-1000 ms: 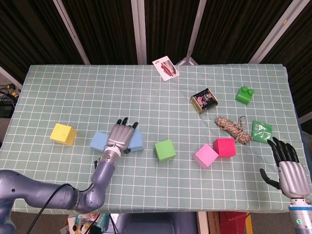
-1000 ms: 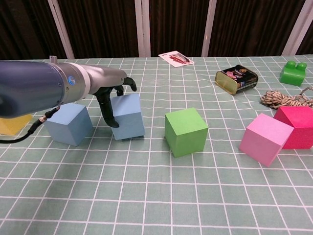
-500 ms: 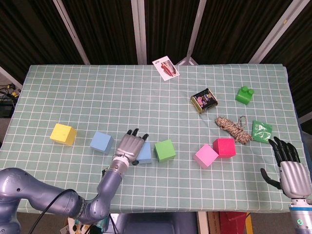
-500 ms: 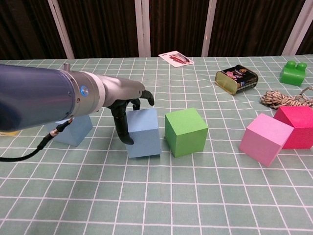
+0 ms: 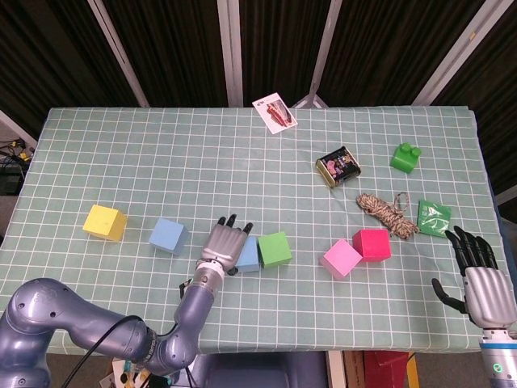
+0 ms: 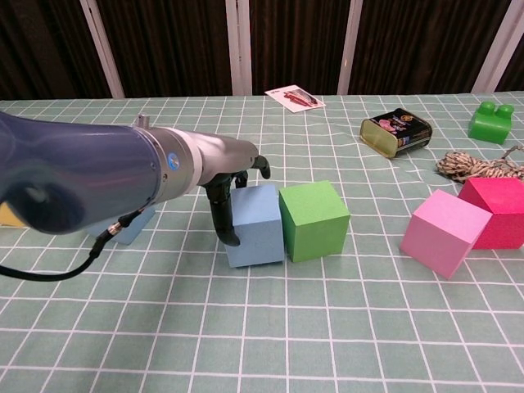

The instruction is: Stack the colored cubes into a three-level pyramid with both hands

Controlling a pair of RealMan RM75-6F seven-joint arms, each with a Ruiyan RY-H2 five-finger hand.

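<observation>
Left hand (image 5: pixel 225 245): we've got it wrapped on a blue cube (image 6: pixel 256 225), thumb down the cube's near-left face, fingers over the top, so it grips that cube on the table (image 5: pixel 161 162).
Held blue cube: we see it touching, or all but touching, the green cube (image 6: pixel 313 220) on the side away from the hand; both sit flat on the cloth.
Second blue cube (image 5: pixel 168 235): off to the left of the left hand, apart from it, mostly behind the arm in the chest view.
Yellow cube (image 5: pixel 105 222): further left again, well apart from the hand.
Right hand (image 5: pixel 477 273): we see it at the table's near right edge, holding nothing, fingers straight and slightly spread, thumb out to the side.
Pink cube (image 5: pixel 341 259): well to the left of the right hand, turned at an angle, corner touching the red cube (image 5: pixel 371 244).
Red cube: just beyond the pink one, nearer the right hand but still apart from it.
Rope (image 5: pixel 386 213): a bundle beyond the red cube, ahead and left of the right hand.
Green packet (image 5: pixel 433 217): just ahead of the right hand's fingertips.
Tin (image 5: pixel 338 166): further back, lying on its side.
Green brick (image 5: pixel 405 157): far ahead of the right hand.
Card (image 5: pixel 275 112): at the far edge.
</observation>
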